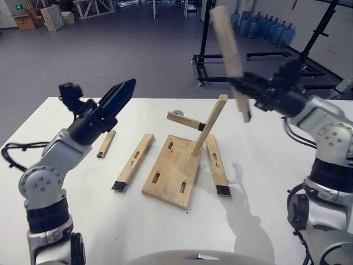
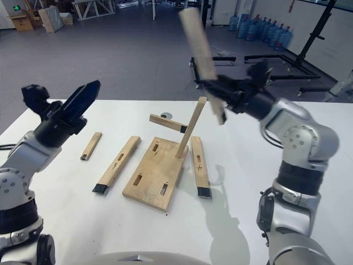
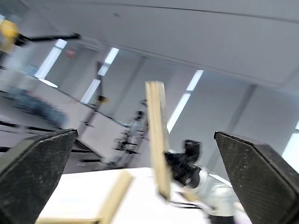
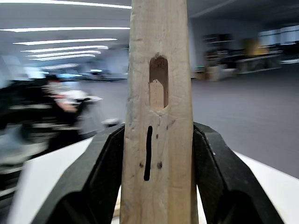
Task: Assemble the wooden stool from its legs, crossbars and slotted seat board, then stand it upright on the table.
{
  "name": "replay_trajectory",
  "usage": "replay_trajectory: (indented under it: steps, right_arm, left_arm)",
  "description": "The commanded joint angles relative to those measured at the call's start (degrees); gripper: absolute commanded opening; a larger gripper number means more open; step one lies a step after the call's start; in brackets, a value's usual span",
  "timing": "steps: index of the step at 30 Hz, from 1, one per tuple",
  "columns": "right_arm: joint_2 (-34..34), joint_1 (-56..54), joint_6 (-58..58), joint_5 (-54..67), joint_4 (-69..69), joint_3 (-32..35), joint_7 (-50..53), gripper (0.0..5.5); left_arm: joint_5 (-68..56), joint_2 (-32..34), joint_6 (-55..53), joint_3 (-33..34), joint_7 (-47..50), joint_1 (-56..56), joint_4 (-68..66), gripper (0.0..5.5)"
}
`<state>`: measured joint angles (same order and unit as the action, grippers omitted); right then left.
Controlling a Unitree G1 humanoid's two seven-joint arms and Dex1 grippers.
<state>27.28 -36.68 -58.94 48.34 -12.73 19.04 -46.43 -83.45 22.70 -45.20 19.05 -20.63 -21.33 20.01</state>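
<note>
White table [image 1: 265,138] before a grey hall floor. Flat at mid-table: slotted seat board [image 1: 165,179], with a tilted leg [image 1: 209,126] planted in it and a crossbar [image 1: 182,120] jutting from that leg's upper part. Also flat: second leg [image 1: 216,165] just right of the board, third leg [image 1: 133,161] to its left, short crossbar [image 1: 106,143] farther left. High over the far right side: fourth leg [image 1: 228,44], clamped in the right gripper [image 1: 244,86]. Above the table's left: left gripper [image 1: 118,96], fingers spread wide, empty.
</note>
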Motion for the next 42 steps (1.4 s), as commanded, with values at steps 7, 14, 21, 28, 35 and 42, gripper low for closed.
replay_trajectory:
  steps: [7, 14, 21, 28, 35, 42]
  right_arm:
    - [-6.12, 1.42, -2.24, 8.12, -0.93, -9.01, 0.06, 2.03]
    - [-7.58, 2.52, -1.32, 8.67, -1.47, -12.34, 1.25, 2.03]
    - [-8.81, 1.71, -0.54, 9.31, -0.50, -12.40, 3.10, 2.03]
    - [-8.74, 1.32, -0.27, 9.79, 0.12, -12.64, 3.47, 2.03]
    - [-8.37, 1.76, 0.12, 9.64, -0.07, -13.39, 3.10, 2.03]
    - [-8.19, 1.93, 0.47, 9.80, -0.20, -13.63, 2.97, 2.03]
  left_arm:
    - [-5.92, -1.95, -7.35, -8.34, -0.74, -10.00, -10.02, 5.40]
    - [-10.39, -3.75, -7.92, -8.65, 2.10, -14.35, -12.69, 5.40]
    - [-12.65, -4.50, -7.88, -8.19, 4.99, -14.47, -13.54, 4.94]
    - [-13.35, -4.49, -7.94, -8.23, 5.77, -13.94, -13.90, 3.88]
    - [-13.25, -4.67, -8.31, -8.86, 6.10, -13.41, -13.83, 2.87]
    - [-11.03, -4.12, -8.80, -9.35, 5.85, -12.00, -13.68, 2.43]
